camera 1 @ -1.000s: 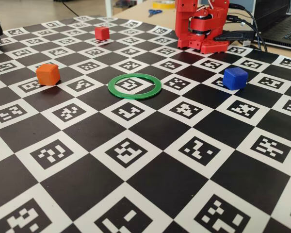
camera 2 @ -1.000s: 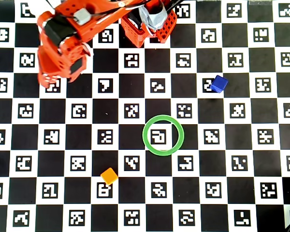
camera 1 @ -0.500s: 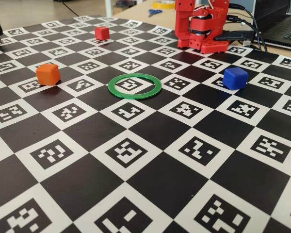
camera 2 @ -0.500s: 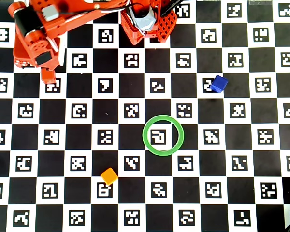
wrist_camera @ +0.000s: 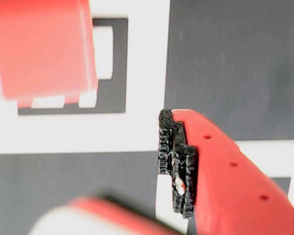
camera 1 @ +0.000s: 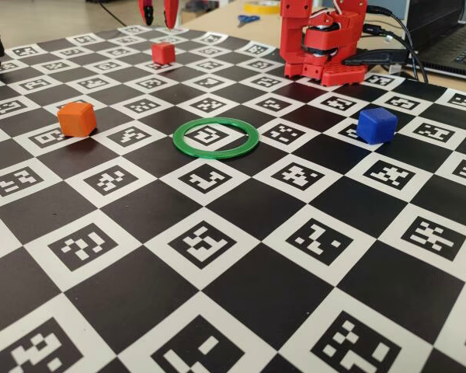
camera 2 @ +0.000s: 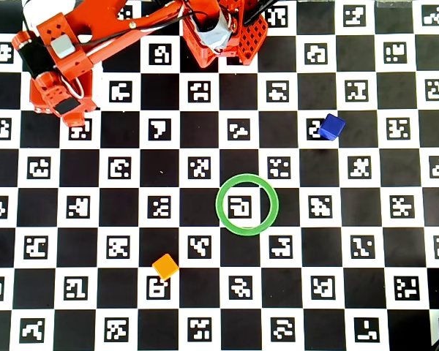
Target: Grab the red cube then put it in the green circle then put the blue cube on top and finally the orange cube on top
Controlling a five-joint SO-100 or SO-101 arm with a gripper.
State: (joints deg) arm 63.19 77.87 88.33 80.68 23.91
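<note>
Fingertips hang parted and empty just above the red cube, presumably lined up to descend over it. In the wrist view the red cube sits ahead of the jaws, faces roughly square to them, no long axis. Farther off, the green circle lies empty.

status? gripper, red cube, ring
Gripper open, above red cube, no contact. Green circle empty; blue cube and orange cube untouched. Nothing in the way.
</note>
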